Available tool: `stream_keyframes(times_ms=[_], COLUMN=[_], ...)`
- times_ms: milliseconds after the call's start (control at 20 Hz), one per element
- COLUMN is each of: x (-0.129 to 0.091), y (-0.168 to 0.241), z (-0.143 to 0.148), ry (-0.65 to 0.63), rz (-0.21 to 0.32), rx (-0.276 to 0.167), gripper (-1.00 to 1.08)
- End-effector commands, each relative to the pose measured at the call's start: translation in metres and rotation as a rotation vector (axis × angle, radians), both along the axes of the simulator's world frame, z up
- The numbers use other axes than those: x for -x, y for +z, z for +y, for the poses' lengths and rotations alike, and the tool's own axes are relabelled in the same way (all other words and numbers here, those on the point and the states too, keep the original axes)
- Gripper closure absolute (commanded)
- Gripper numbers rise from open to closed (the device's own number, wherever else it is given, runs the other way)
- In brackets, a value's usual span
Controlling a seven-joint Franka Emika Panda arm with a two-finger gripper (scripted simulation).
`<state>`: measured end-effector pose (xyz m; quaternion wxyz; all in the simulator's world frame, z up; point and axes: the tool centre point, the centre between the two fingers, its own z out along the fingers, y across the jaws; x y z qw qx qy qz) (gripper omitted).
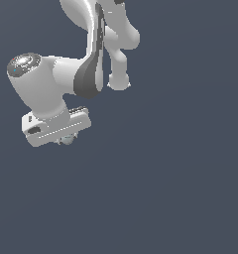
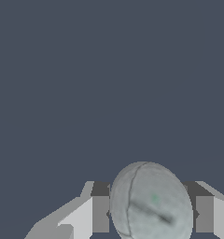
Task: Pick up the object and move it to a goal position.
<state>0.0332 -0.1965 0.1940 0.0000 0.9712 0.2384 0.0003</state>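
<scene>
The object is a small pale grey-blue ball (image 2: 151,203). In the wrist view it sits between my two fingers (image 2: 101,212), which press against it on either side. In the exterior view only a sliver of the ball (image 1: 67,140) shows under the white gripper (image 1: 61,139), at the exterior view's left, and the gripper body hides the fingers. The gripper is shut on the ball.
The surface below is plain dark blue-grey in both views. The white arm's links (image 1: 111,39) reach in from the top of the exterior view, with a round grey-capped joint (image 1: 24,63) above the gripper.
</scene>
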Motion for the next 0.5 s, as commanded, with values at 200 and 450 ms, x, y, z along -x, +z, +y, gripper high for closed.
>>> stream_keyframes(times_ms=[200,450], x=[0.007,0.008], y=[0.028,0.034], z=[-0.038,-0.045], ry=[0.001,0.002], rz=[0.001,0.0], rx=[-0.001,0.0], gripper=[1.08,1.08])
